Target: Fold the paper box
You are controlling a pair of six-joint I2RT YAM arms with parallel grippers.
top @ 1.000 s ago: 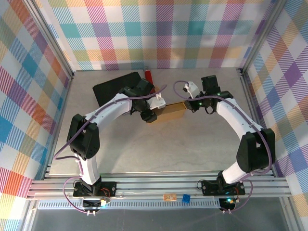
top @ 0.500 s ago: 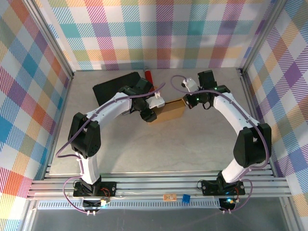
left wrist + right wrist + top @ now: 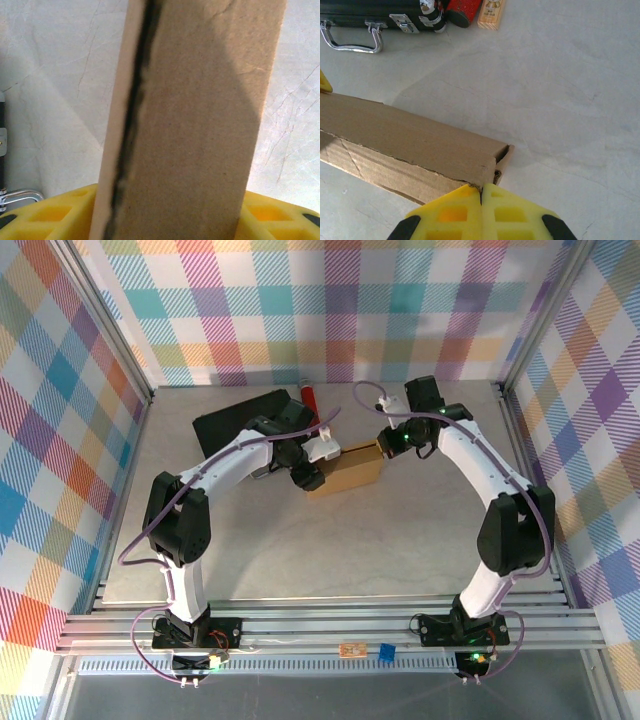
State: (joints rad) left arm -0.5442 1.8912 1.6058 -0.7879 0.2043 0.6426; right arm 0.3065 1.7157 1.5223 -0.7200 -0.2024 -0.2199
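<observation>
Top external: paper box (image 3: 347,470) lying far-centre on worktop (image 3: 300,560). Left gripper (image 3: 312,472) placed at its left end, right gripper (image 3: 383,447) at its right end. Black case (image 3: 232,420) seen far-left, close by.

Left wrist: left gripper (image 3: 170,215) clamped across box panel.

Right wrist: right gripper (image 3: 481,197) closed, nothing held, tips set against box end corner; end flap seen slightly ajar.

Risk, judged: closed tips may slide off corner or crush corrugate under an off-centre push. Box may twist in left clamp and flap may spring open.
</observation>
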